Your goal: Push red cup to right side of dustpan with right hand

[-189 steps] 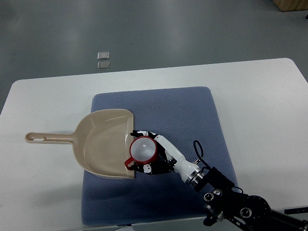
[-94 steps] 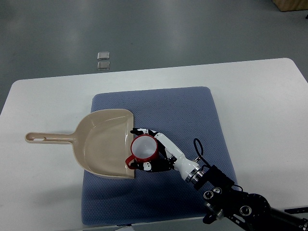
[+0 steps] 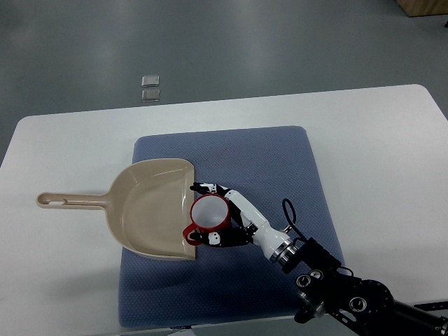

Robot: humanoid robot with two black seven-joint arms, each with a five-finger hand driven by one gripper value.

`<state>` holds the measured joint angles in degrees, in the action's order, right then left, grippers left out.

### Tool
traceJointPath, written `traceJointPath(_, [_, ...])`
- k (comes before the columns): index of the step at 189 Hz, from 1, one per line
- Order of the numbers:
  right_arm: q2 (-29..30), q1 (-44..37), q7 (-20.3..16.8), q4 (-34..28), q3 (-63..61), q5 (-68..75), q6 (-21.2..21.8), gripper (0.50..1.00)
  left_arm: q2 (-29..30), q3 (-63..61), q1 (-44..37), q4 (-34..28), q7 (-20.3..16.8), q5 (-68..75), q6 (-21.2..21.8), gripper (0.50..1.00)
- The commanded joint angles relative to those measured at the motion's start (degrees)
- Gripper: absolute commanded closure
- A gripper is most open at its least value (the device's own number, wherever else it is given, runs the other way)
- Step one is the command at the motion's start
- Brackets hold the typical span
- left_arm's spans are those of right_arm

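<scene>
A red cup (image 3: 210,215) with a white inside stands upright on the blue mat (image 3: 266,161), touching the open right edge of the beige dustpan (image 3: 147,206). Its handle points down-left over the pan's lip. My right hand (image 3: 200,213) comes in from the lower right and wraps the cup: fingers (image 3: 204,188) curl round its far side, the thumb (image 3: 213,239) presses the near side. The dustpan's handle (image 3: 70,201) points left across the white table.
The mat lies in the middle of a white table (image 3: 378,154), with bare mat to the right of the cup. Two small square objects (image 3: 150,87) lie on the grey floor beyond the table. A brown box corner (image 3: 423,7) shows at top right.
The hand and cup have crept slightly away from me along the dustpan's edge. The dustpan has stayed in place.
</scene>
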<state>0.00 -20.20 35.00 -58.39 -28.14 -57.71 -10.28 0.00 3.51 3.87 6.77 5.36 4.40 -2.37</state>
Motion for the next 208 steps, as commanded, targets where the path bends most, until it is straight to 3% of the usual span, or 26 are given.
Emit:
traceJointPath(1, [0.0,0.0,0.0,-0.1,-0.2,0.1,0.0,0.576,0.0,0.0,0.0,0.0,0.0,0.0,0.0,0.500])
traceJointPath(208, [0.0,-1.5,0.0,-1.2,-6.0,0.1,0.1,0.576,0.0,0.0,0.0,0.0,0.0,0.0,0.0,0.500])
